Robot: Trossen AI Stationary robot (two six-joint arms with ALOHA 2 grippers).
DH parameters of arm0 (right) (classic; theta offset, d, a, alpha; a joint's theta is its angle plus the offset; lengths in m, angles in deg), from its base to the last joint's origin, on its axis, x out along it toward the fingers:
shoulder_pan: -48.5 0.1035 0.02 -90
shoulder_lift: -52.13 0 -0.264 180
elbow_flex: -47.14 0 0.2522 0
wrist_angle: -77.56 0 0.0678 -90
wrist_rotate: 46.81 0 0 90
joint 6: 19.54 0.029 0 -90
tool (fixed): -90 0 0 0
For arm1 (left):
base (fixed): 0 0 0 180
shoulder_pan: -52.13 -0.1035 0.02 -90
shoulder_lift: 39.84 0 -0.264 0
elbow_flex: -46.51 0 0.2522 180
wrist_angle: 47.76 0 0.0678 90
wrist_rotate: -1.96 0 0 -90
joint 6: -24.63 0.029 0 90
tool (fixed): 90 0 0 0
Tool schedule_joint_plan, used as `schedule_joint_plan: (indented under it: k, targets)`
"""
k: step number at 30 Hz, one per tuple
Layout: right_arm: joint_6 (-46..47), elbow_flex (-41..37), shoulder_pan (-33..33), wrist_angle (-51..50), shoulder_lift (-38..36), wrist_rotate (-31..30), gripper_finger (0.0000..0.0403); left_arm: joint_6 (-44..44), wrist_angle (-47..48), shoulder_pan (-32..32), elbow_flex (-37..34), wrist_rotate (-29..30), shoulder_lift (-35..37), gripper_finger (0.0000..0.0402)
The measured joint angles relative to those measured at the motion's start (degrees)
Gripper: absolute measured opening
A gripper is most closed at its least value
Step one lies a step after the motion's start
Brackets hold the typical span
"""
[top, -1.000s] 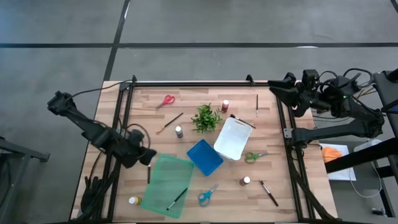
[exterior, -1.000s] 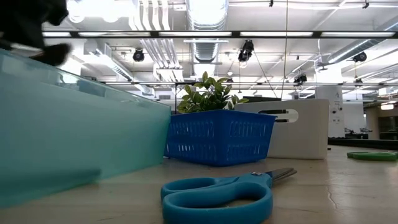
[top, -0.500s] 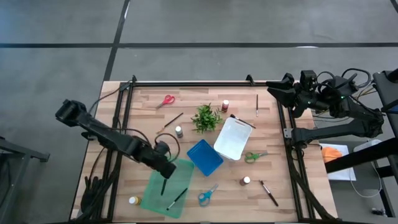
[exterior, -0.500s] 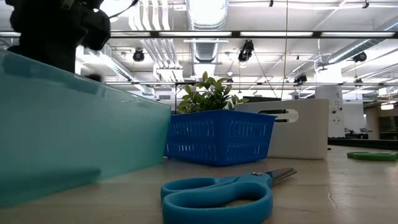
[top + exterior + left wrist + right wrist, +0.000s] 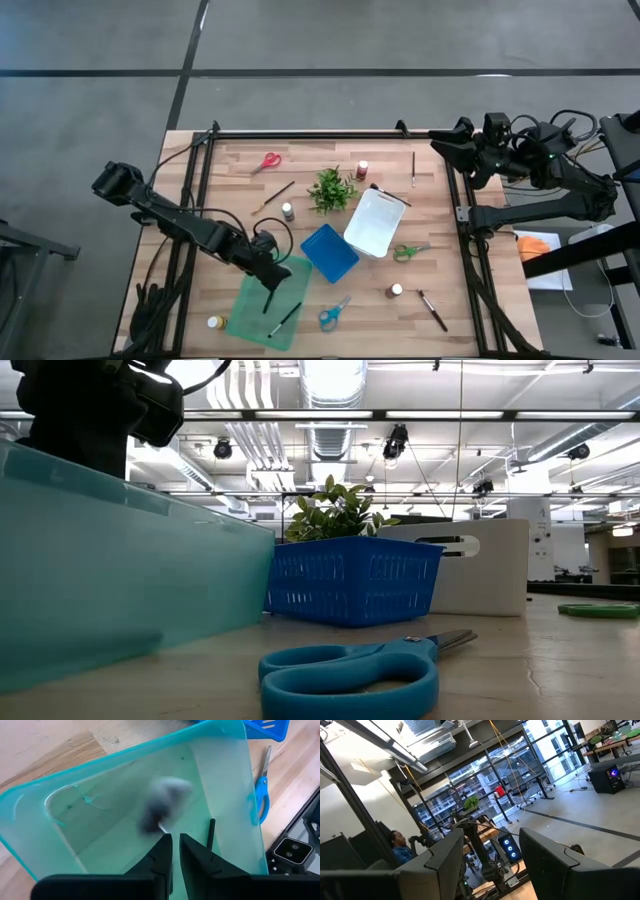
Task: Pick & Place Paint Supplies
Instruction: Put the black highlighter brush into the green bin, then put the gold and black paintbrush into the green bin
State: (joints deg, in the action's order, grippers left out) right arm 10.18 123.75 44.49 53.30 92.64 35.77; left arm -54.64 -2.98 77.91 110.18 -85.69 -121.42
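Observation:
My left gripper [image 5: 175, 847] points down into the translucent green bin [image 5: 250, 320] at the table's near left, its fingers a narrow gap apart. Just beyond the fingertips a dark brush [image 5: 161, 810] shows as a blur over the bin's floor; from above, this brush [image 5: 268, 300] lies inside the bin's outline. A second thin brush [image 5: 285, 320] lies on the bin's floor. My right gripper [image 5: 490, 870] is raised beyond the table's far right corner, open and with nothing between its fingers. My left gripper comes at the blurred brush from above, slanting down into the bin. The brush's pale ferrule [image 5: 163, 825] shows right at the fingertips. I cannot tell whether the fingers touch it.
On the table lie blue scissors [image 5: 334, 314], green scissors [image 5: 408, 251], red scissors [image 5: 267, 161], small bottles [image 5: 288, 211] [image 5: 396, 290] [image 5: 214, 322] and loose brushes [image 5: 432, 311] [image 5: 413, 168]. A blue basket [image 5: 329, 252], a white bin [image 5: 376, 222] and a plant [image 5: 331, 189] stand mid-table.
My left gripper has swung from the table's left edge toward the right and down, tipping steeper, until it stands over the green bin. The brush that hung below it beside the bin's left wall is now inside the bin's outline.

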Motion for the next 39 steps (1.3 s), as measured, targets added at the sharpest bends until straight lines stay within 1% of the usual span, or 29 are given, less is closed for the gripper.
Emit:
schedule_joint_plan:
  k: [6,9,12,15,17,19,20,21,23,27,29,34,39]
  targets:
    - [-0.1,0.0,0.0,0.0,0.0,0.0,0.0192,0.0,0.0,0.0,0.0,0.2,0.5,0.0046]
    - [-0.1,0.0,0.0,0.0,0.0,0.0,0.0192,2.0,0.0,-0.1,0.0,2.8,3.2,0.0046]
    - [-0.1,0.0,0.0,0.0,0.0,0.0,0.0192,5.9,0.0,-0.4,0.0,9.5,8.0,0.0047]
    - [-0.1,0.0,0.0,0.0,0.0,0.0,0.0192,11.2,0.8,-1.8,0.0,19.0,14.0,0.0047]
    - [-0.1,0.0,0.0,0.0,0.0,0.0,0.0192,14.5,3.4,-3.6,0.0,24.7,17.8,0.0047]
    - [-0.1,0.0,0.0,0.0,0.1,0.0,0.0192,18.5,7.1,-6.6,0.0,28.2,20.9,0.0047]
    - [0.0,0.0,0.0,0.0,0.1,0.0,0.0192,20.6,9.4,-8.6,0.0,28.6,22.1,0.0047]
    - [0.0,-0.1,0.0,0.0,0.2,0.0,0.0192,22.3,11.6,-11.0,0.0,28.4,23.0,0.0047]
    - [0.0,-0.1,0.0,0.0,0.2,0.0,0.0192,25.2,15.4,-16.8,0.0,25.7,24.0,0.0047]
    - [0.1,-0.1,0.0,0.1,0.2,0.0,0.0192,31.9,19.8,-28.8,0.0,15.5,23.0,0.0047]
    - [0.1,-0.1,0.0,0.1,0.2,0.0,0.0192,36.0,21.6,-33.1,-0.1,12.8,21.2,0.0047]
    - [0.1,-0.1,0.0,0.1,0.5,0.0,0.0192,42.1,23.8,-38.5,-0.5,11.9,14.4,0.0047]
    - [0.1,-0.4,0.0,0.1,0.6,-0.1,0.0192,45.0,24.2,-39.0,-0.7,10.9,5.6,0.0047]
